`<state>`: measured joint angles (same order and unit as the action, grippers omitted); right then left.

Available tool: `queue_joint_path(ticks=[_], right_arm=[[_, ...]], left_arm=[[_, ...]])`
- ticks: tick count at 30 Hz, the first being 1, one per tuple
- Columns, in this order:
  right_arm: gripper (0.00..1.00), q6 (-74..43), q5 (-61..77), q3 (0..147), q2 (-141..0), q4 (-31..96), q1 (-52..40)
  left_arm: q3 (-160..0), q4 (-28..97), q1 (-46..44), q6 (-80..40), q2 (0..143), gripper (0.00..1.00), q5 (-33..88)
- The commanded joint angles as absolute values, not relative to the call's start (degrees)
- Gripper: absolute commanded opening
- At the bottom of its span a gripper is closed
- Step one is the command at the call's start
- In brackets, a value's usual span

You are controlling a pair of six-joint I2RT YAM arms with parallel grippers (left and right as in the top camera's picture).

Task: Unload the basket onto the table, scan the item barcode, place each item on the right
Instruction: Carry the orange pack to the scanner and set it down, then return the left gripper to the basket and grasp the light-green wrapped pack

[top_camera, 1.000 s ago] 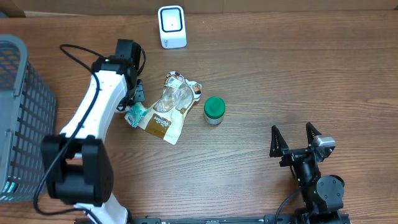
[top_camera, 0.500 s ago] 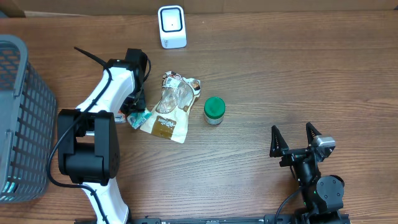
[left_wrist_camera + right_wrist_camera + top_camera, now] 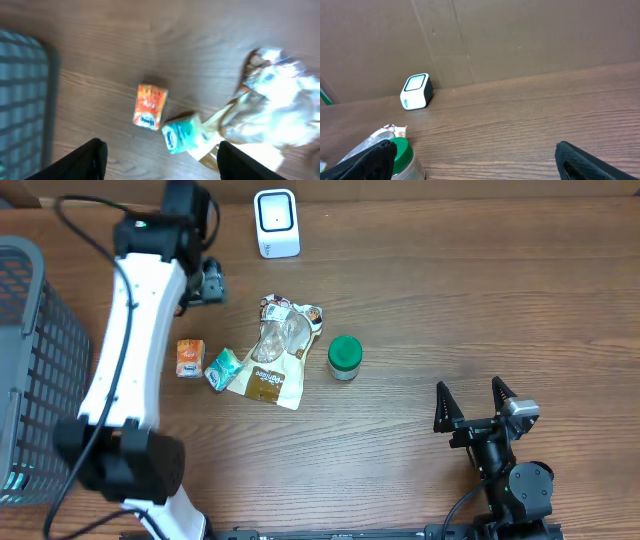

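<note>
A white barcode scanner (image 3: 276,222) stands at the back of the table, also seen as the scanner (image 3: 416,91) in the right wrist view. A small orange box (image 3: 189,358) lies flat beside a teal packet (image 3: 222,368). A clear-fronted snack bag (image 3: 277,350) and a green-lidded jar (image 3: 344,357) lie to their right. My left gripper (image 3: 205,280) hangs open above the table, behind these items. Its wrist view looks down on the orange box (image 3: 150,106) and teal packet (image 3: 182,134), with nothing between the jaws. My right gripper (image 3: 476,405) rests open at the front right.
A grey mesh basket (image 3: 30,370) fills the left edge of the table. A cardboard wall (image 3: 520,35) runs along the back behind the scanner. Bare wood lies between the jar and my right gripper.
My left gripper has opened and risen back toward the far left. The orange box still lies on the table left of the teal packet. The right arm is still.
</note>
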<state>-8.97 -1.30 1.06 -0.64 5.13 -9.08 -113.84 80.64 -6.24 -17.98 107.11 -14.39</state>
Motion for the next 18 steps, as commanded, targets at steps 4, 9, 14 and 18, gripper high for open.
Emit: queue_joint_path(ticks=[4, 9, 14, 18], right_arm=[[1.00, -8.7, -1.2, 0.5, -0.3, 4.7, -8.9], [1.00, -8.7, -1.1, 0.5, -0.3, 4.7, -8.9], [1.00, -8.7, -1.1, 0.5, -0.3, 4.7, -8.9], [1.00, -8.7, -1.1, 0.5, -0.3, 4.7, -8.9]], left_arm=[[-124.3, 85.4, -0.6, -18.7, 97.9, 0.71, -13.5], [-125.5, 86.8, 10.9, -23.0, 91.9, 0.73, -13.3], [-125.2, 88.8, 27.9, -28.0, 90.3, 0.72, -13.3], [-120.9, 88.1, 40.3, -30.3, 92.3, 0.70, -12.8]])
